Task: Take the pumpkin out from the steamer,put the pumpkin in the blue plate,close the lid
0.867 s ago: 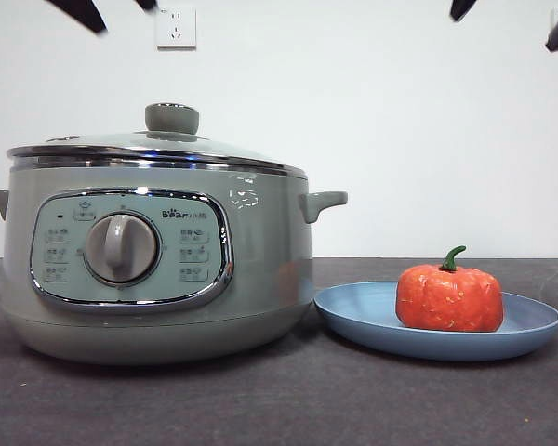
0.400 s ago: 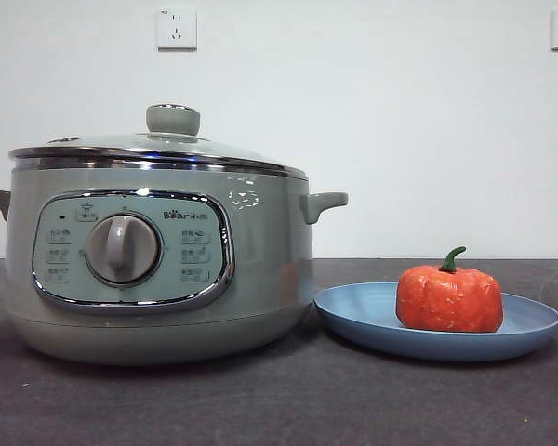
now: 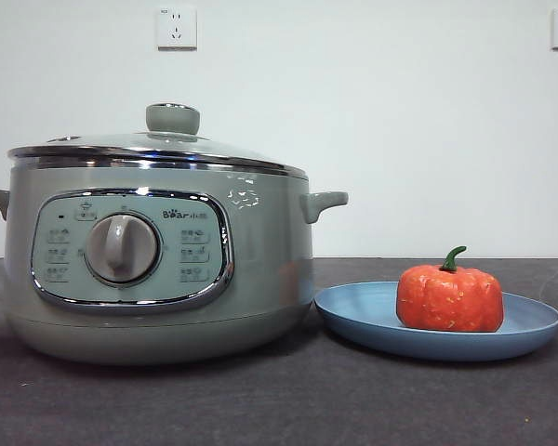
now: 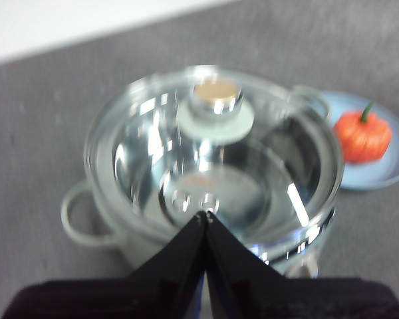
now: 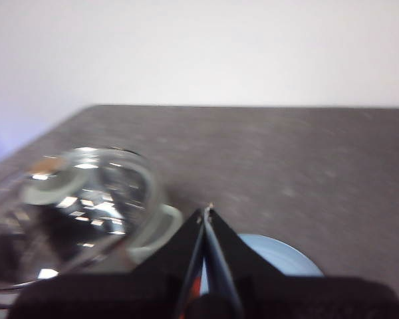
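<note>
While nothing dark shows in the front view, the steamer (image 3: 158,269) stands on the bench (image 3: 279,400) with the lid (image 3: 153,149) seated on its rim, and the pumpkin (image 3: 449,297) sits upright in the blue plate (image 3: 353,321) just beside it. From the left wrist, the left pincer (image 4: 204,215) hangs pressed together above the glass lid, holding nothing. From the right wrist, the right pincer (image 5: 206,211) hangs pinched together too, empty, above the plate.

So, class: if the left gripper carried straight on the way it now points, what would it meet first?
Probably the glass lid on the steamer: the left gripper, jaws shut, hangs above it, though depth is unclear.
</note>
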Robot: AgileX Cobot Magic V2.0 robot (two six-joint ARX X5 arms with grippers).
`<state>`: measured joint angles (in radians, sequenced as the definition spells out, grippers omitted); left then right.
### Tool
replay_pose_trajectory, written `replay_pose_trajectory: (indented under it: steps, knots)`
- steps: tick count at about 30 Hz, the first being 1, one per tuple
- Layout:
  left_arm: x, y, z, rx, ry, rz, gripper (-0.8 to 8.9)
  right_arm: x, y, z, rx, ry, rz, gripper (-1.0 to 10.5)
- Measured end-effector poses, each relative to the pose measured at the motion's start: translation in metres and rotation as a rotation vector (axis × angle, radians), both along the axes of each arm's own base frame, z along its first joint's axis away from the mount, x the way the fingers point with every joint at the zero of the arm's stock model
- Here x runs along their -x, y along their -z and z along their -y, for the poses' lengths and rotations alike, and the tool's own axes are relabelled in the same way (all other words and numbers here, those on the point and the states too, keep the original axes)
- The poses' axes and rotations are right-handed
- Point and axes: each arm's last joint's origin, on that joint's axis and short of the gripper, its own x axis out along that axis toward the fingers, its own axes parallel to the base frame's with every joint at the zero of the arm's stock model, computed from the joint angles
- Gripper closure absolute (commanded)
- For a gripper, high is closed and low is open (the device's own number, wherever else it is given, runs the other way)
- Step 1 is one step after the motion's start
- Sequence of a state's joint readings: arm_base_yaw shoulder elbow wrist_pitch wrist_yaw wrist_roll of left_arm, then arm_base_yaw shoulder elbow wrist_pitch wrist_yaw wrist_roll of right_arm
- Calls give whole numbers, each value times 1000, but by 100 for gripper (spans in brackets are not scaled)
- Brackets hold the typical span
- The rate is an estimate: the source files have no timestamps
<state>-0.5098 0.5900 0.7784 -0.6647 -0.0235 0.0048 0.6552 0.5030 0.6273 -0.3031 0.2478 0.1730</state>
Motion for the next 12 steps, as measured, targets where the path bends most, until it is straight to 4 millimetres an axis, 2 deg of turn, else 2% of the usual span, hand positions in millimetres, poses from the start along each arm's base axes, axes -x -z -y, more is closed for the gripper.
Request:
replay_pose_trajectory:
  steps: [5,12]
  knots:
    - [0,9,0,-37,-9,-97,816,0,1,1,-1,19,-6,946]
    - [0,9,0,-39,-9,-100,816,0,1,1,-5,20,-5,946]
